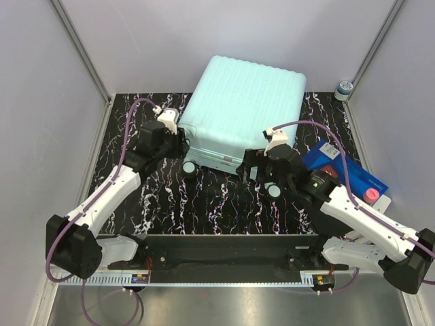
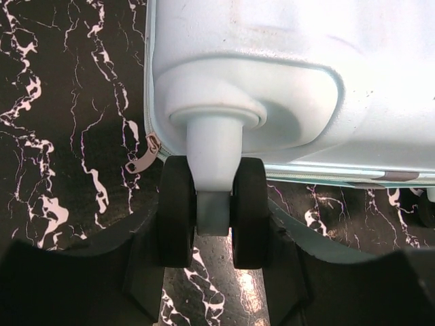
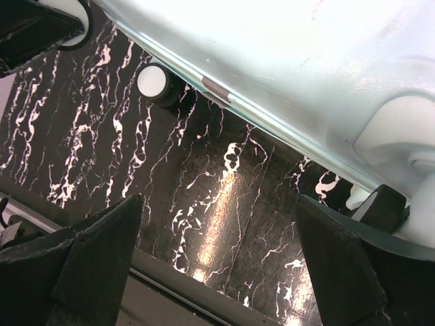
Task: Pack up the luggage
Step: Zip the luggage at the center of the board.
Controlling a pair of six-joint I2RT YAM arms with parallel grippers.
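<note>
The suitcase (image 1: pixel 241 109) lies flat and shut at the far middle of the bench (image 1: pixel 204 210), ribbed shell up and its wheeled end turned toward the arms. Nothing can go in while it is closed, so the work at hand looks like getting hold of the case to shift or turn it before opening.

That would explain the left pincer (image 2: pixel 214 244). It sits about half closed around the corner wheel (image 2: pixel 214 204) at the case's near-left end. Its pads (image 2: pixel 139 265) look to be against the outer faces of the twin tyres, with the pale stem between them. A wheel post is a sturdy, narrow handle on a smooth shell that offers little else to pinch. How firmly it bites I cannot tell. The zip pull (image 2: pixel 143 156) hangs just beside that corner, untouched.

The right pincer (image 3: pixel 217 265) stands wide open and holds nothing. It hovers high over the bench just below the case's near edge, with the right-hand wheel (image 3: pixel 384 207) off to one side of its jaws, probably lining up for a matching hold.

A flat blue box (image 1: pixel 353 176) lies near the case on the right, partly under the right arm.
</note>
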